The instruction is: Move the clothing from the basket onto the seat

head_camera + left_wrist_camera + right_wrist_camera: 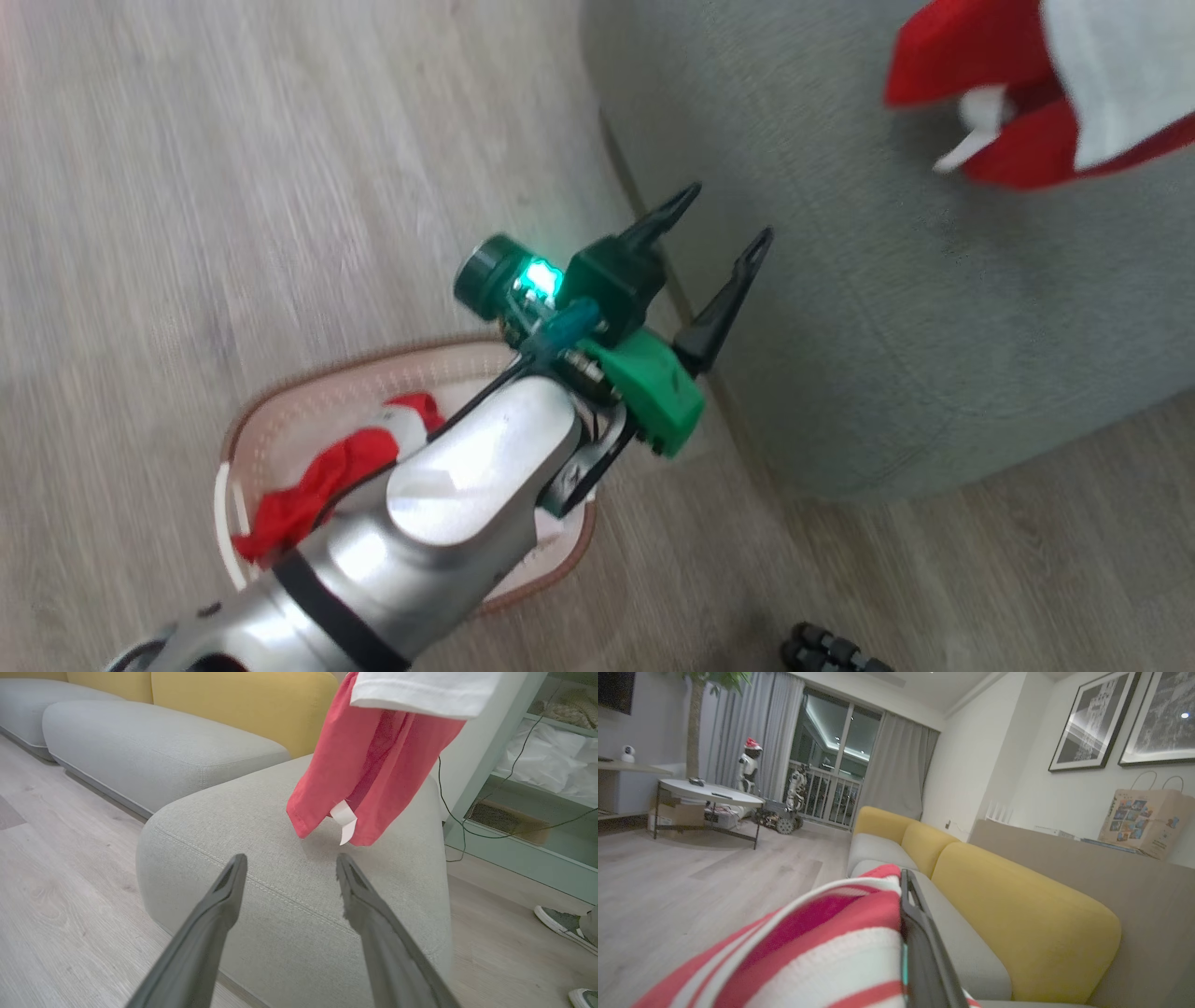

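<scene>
The left pincer (725, 217) is hovering with its two dark fingers spread apart and gripping nothing, over the wooden floor (233, 187) at the edge of the grey-green seat (934, 327). Under its silver forearm (467, 485) the basket (308, 366) is sitting on the floor just beside the seat. Bunched clothing (317, 485), red with a little white, is lying inside it, partly hidden by the arm. In the upper right corner of the head view a hanging garment (971, 65), red with a white panel, is dangling over the seat. In the left wrist view this garment is hanging beyond the parted fingers (219, 905). Its lower hem and a small white label (344, 822) are coming down close to the cushion top, though it is unclear whether they are touching it. In the right wrist view the right pincer (894, 884) is clamping the garment's white-and-red striped trim (822, 952) against one dark finger, while the other finger is lying hidden under the cloth. Beyond it, yellow back cushions (1017, 914) are lining the sofa.
</scene>
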